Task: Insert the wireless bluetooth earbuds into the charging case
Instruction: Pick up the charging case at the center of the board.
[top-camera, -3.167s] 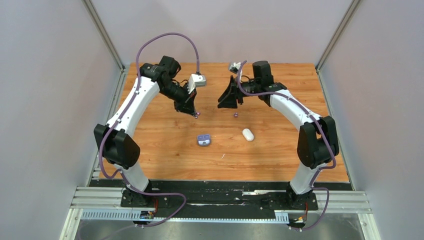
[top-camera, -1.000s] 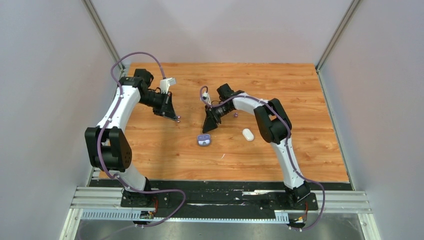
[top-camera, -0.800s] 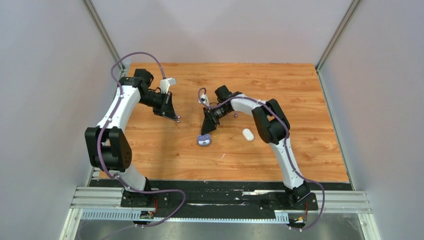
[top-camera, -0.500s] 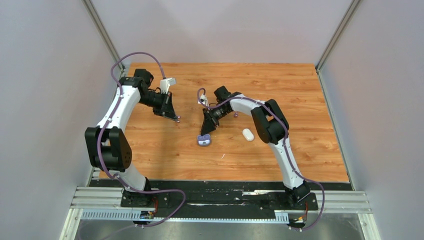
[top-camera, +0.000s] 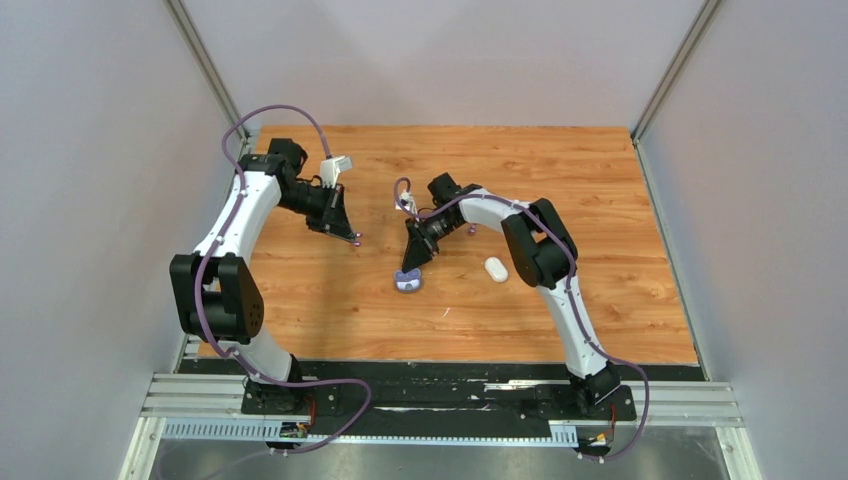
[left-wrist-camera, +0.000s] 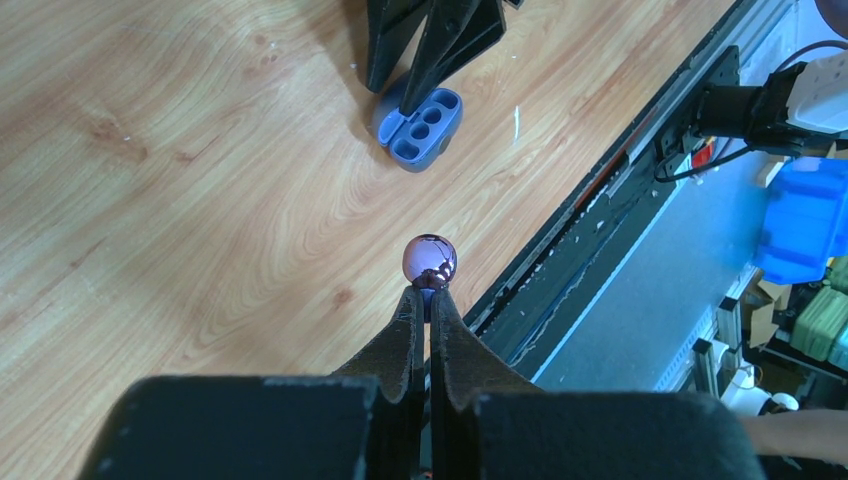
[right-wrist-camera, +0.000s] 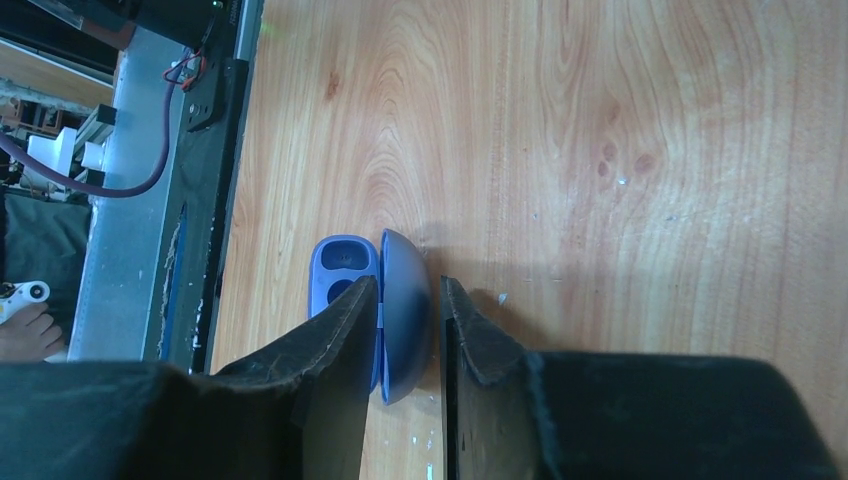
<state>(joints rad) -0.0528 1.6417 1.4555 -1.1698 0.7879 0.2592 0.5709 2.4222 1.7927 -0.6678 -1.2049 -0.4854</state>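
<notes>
- Closest to the overhead camera, a black base plate (top-camera: 440, 398) on aluminium rails (top-camera: 690, 405) carries both arm bases along the front edge of the bench (top-camera: 620, 310).
- Past that edge, the left wrist view shows a blue bin (left-wrist-camera: 805, 220) standing off the bench.
- The bench top is orange-brown board with a wood-grain pattern. A small white fleck (top-camera: 446, 312) marks it near the front middle.
- The charging case (top-camera: 408, 283), blue-violet, sits open on the wood around mid-bench, with its sockets facing up and its lid raised.
- The right gripper (right-wrist-camera: 407, 288) is down at the case with its jaws partly apart, one on each side of the raised lid. A thin dark gap shows between the lid and one finger.
- A closed white case (top-camera: 495, 269) lies to the right of the open one, apart from it.
- Farther back on the left, the left gripper (left-wrist-camera: 425, 297) is closed tight. It pinches a dark purple earbud (left-wrist-camera: 429, 260) at its tips, above the wood.
- A second dark earbud (top-camera: 470, 229) lies on the bench beside the right forearm.
- Plain grey wall panels (top-camera: 450, 60) close in the back and both sides, with metal posts (top-camera: 205, 70) at the corners.
</notes>
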